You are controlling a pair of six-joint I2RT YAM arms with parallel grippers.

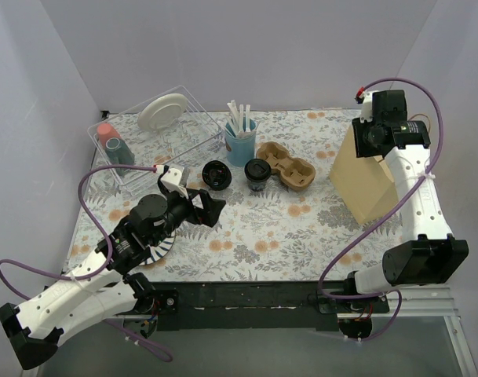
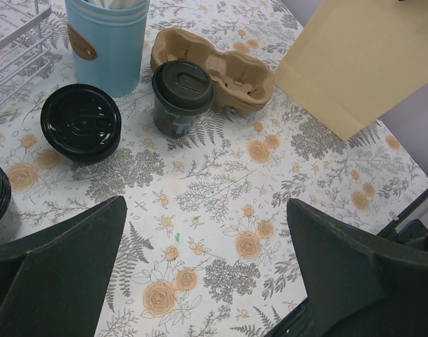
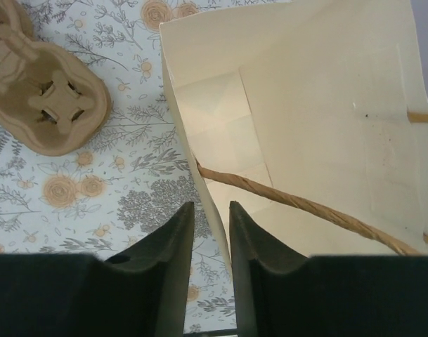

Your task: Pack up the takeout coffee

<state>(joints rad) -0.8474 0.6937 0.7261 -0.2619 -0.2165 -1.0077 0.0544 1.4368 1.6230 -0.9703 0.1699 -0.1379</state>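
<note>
The takeout coffee, a small black cup with a black sip lid, stands upright mid-table against a brown pulp cup carrier. In the left wrist view the coffee is ahead, well beyond my left gripper, which is open and empty over bare cloth. The brown paper bag stands open at the right, leaning. My right gripper is at its top rim. In the right wrist view the jaws are nearly closed with the bag's wall between them.
A stack of black lids sits left of the coffee. A light blue cup with white sticks stands behind. A wire dish rack with a white plate is at the back left. The carrier also shows in the right wrist view.
</note>
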